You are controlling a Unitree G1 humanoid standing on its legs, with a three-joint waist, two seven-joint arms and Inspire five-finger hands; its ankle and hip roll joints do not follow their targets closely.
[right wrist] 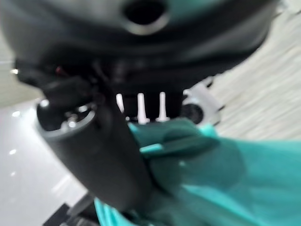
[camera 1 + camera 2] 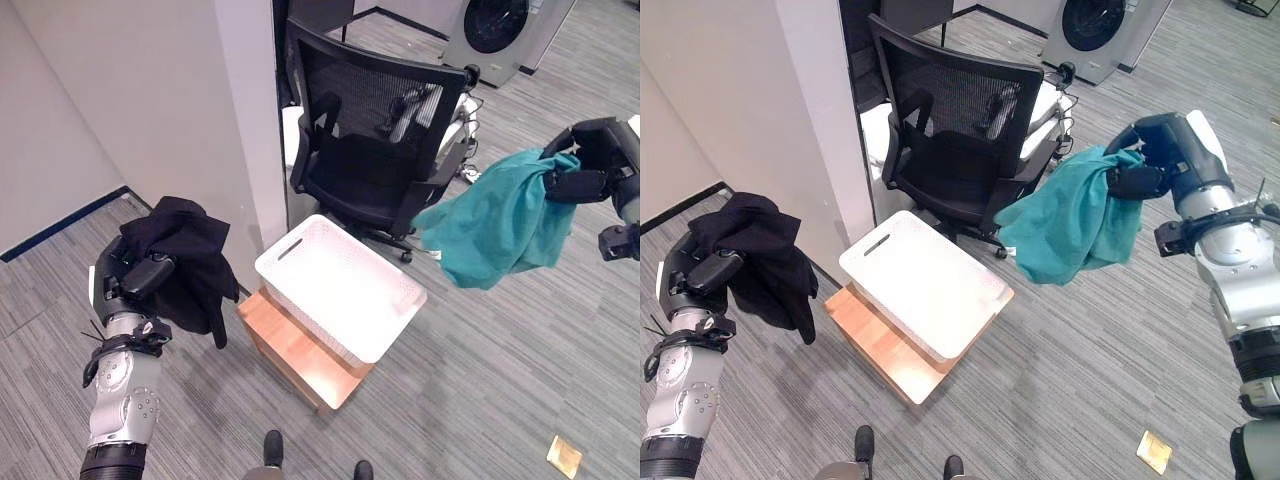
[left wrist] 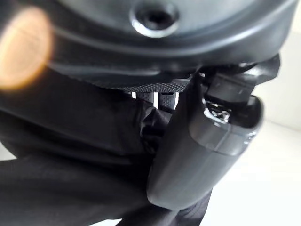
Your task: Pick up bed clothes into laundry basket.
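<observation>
A grey striped carpet floor (image 2: 480,380) fills the lower part of the frame, with a pale wall (image 2: 130,110) rising at upper left and a washing machine (image 2: 500,30) at the top right edge. At centre, a white laundry basket (image 2: 340,290) sits on a low wooden bench (image 2: 295,355); its perforated walls and slotted handle are visible, and nothing can be seen lying inside it. Directly behind the basket, toward the top centre, stands a black mesh-backed office chair (image 2: 375,130), with white objects partly hidden beyond it.

At lower left of the frame, the left hand (image 2: 135,280) is raised above the floor with its fingers and thumb curled tight round a black garment (image 2: 185,260). The dark cloth drapes down beside the wrist and hangs clear of the carpet, to the left of the basket and apart from it. The left wrist view shows the thumb pressed across bunched black fabric.

At the right edge of the frame, the right hand (image 2: 1155,165) is closed on a teal garment (image 2: 1075,220), which is gathered at the fingers and spills down and toward the centre in loose folds. The cloth hangs in the air near the chair's base, to the right of the basket and not touching it. The right wrist view shows the thumb clamped over teal fabric.

A small yellow square item (image 2: 564,456) lies on the carpet at lower right, well apart from everything else.
</observation>
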